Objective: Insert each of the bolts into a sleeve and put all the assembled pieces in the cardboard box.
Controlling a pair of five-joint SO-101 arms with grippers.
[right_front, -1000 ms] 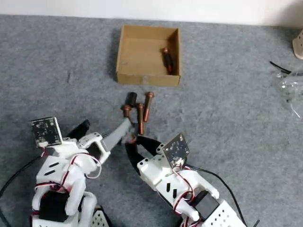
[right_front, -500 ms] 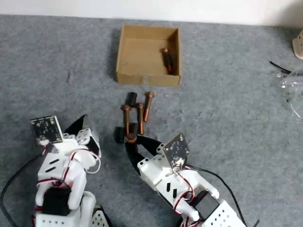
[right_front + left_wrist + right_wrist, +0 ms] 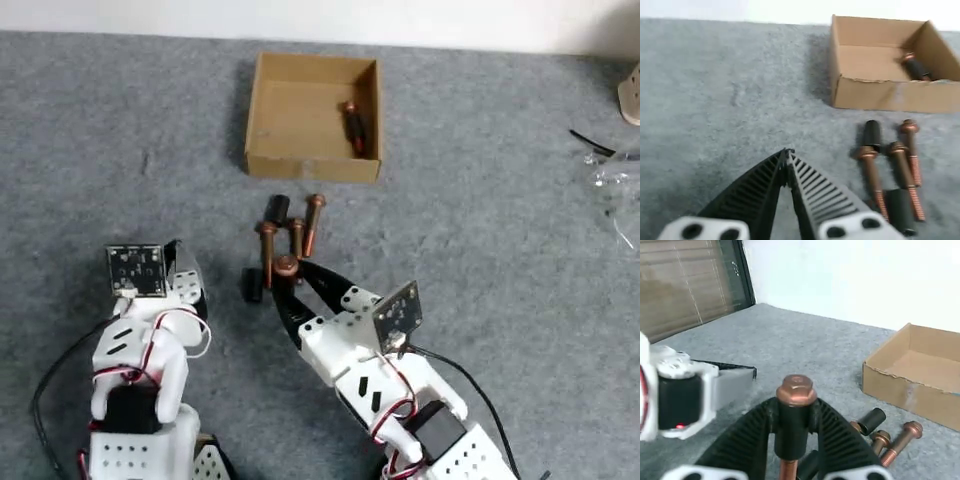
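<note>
High view: the cardboard box (image 3: 310, 166) has one assembled piece (image 3: 353, 128) in it, against a side wall. Three bare bolts (image 3: 298, 238) are laid side by side on the worktop (image 3: 480, 300), just outside the box's near wall. One loose sleeve (image 3: 276, 209) is at the box end of that group. A second sleeve (image 3: 252, 285) is at the end away from the box. The right tool (image 3: 288, 272) is also at that far end, pinching a bolt held head-up.

Left wrist view: the left tool (image 3: 786, 159) is pressed together with nothing in it. It is held low over bare worktop, off to one side of the box.

Right wrist view: the held bolt (image 3: 796, 389) is seated through a black held sleeve (image 3: 792, 432). The fingers are clamped on that sleeve, and thread is visible below it. This is judged assembled but not yet boxed.

Status, as judged: one piece is boxed and one is in hand, to be carried to the box. Three bolts are left to sleeve. Only two loose sleeves are counted, and whether a third is hidden cannot be told.
</note>
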